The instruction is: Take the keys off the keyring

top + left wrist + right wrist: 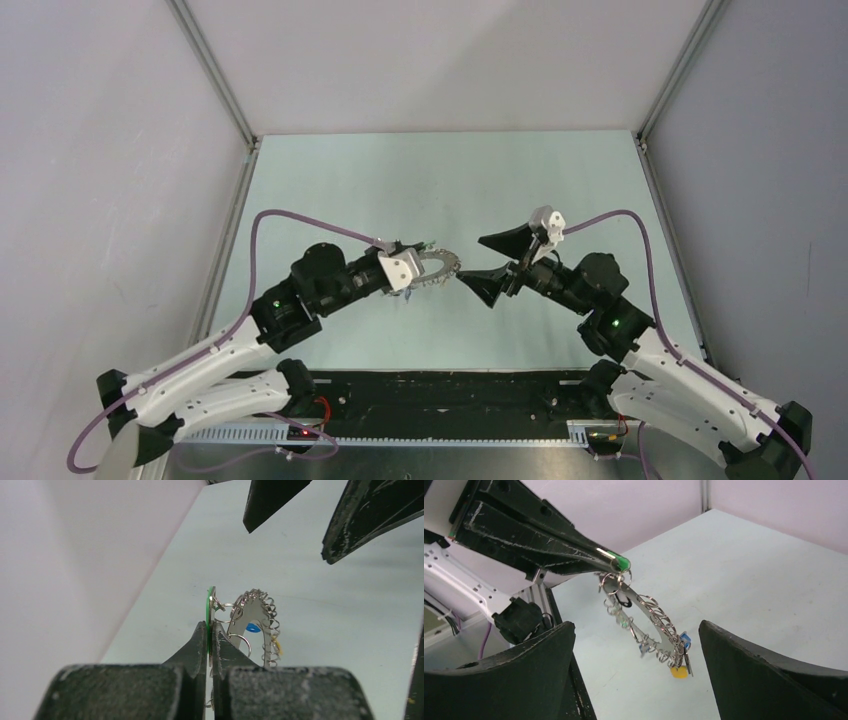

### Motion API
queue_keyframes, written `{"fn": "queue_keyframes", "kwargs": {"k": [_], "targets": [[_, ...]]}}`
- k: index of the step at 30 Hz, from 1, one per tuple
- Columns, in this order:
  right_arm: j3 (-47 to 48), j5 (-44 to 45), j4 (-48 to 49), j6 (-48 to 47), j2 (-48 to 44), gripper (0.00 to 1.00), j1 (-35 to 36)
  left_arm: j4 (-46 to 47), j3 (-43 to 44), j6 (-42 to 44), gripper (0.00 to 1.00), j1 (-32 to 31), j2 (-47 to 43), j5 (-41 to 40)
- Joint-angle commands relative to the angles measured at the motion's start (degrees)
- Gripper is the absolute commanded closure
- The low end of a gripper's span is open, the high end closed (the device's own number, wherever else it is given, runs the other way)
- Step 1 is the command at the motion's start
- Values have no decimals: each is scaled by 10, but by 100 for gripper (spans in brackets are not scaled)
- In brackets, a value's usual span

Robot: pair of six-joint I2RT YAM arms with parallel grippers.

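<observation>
The keyring (437, 268) is a flat metal ring edged with small wire loops, held above the table. It hangs from my left gripper (210, 630), which is shut on a green-headed key (209, 607) at the ring's rim. A blue key (684, 640) and a yellow tag (679, 672) dangle from the ring's low end (644, 617). My right gripper (478, 262) is open, with its fingertips just short of the hanging ring and not touching it. From the left wrist, those fingers (370, 515) show above the ring (255, 615).
The pale table (420, 190) runs back to white walls with metal corner posts (215, 75). A black strip (450, 390) lies along the near edge between the arm bases. Purple cables (265, 225) loop over both arms.
</observation>
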Motion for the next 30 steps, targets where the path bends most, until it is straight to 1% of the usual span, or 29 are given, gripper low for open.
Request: {"fn": "queue_keyframes", "kwargs": {"k": [1, 3, 5, 7, 8, 9, 10, 11, 12, 13, 14, 15, 16, 18, 22, 23, 25, 27, 30], "targets": [[4, 11, -16, 49, -17, 1, -15, 45, 29, -100, 100, -4, -7, -18], [3, -25, -18, 50, -23, 1, -27, 46, 29, -155, 100, -4, -10, -57], [-5, -44, -14, 32, -29, 1, -30, 46, 27, -245, 100, -4, -14, -105], [-15, -18, -10, 31, -28, 1, -30, 43, 24, -278, 100, -4, -22, -126], [-14, -3, -17, 28, -25, 3, -30, 41, 20, -286, 100, -4, -25, -131], [-10, 1, -34, 17, -20, 11, -30, 40, 18, -300, 100, -4, -34, -133], [-8, -7, -40, 9, -17, 16, -30, 40, 10, -303, 100, -4, -45, -142], [-7, -13, -44, -6, -13, 29, -28, 40, 5, -328, 100, -4, -51, -149], [-7, -16, -43, -12, -11, 38, -25, 41, -5, -342, 100, -4, -64, -175], [-6, -13, -41, -20, -5, 39, -17, 40, -18, -373, 100, -4, -71, -192], [-6, -7, -38, -25, -3, 45, -6, 41, -25, -386, 100, -4, -87, -223], [-6, -4, -33, -42, 3, 48, 1, 47, -42, -397, 100, -4, -95, -232], [-6, 4, -29, -50, 7, 53, 11, 48, -49, -397, 100, -4, -109, -240], [-6, 6, -11, -71, 26, 57, 22, 68, -63, -392, 100, -4, -119, -245], [-6, -18, 69, -83, 71, 63, 26, 69, -63, -351, 100, -4, -119, -210], [-6, -19, 98, -83, 85, 63, 26, 69, -63, -343, 100, -3, -119, -206], [-2, -29, 122, -94, 100, 62, 26, 68, -67, -333, 100, -4, -118, -184], [3, -42, 141, -106, 115, 62, 27, 68, -67, -323, 100, -4, -112, -143], [4, -61, 165, -136, 134, 64, 26, 68, -67, -313, 100, -4, -93, -112]]}}
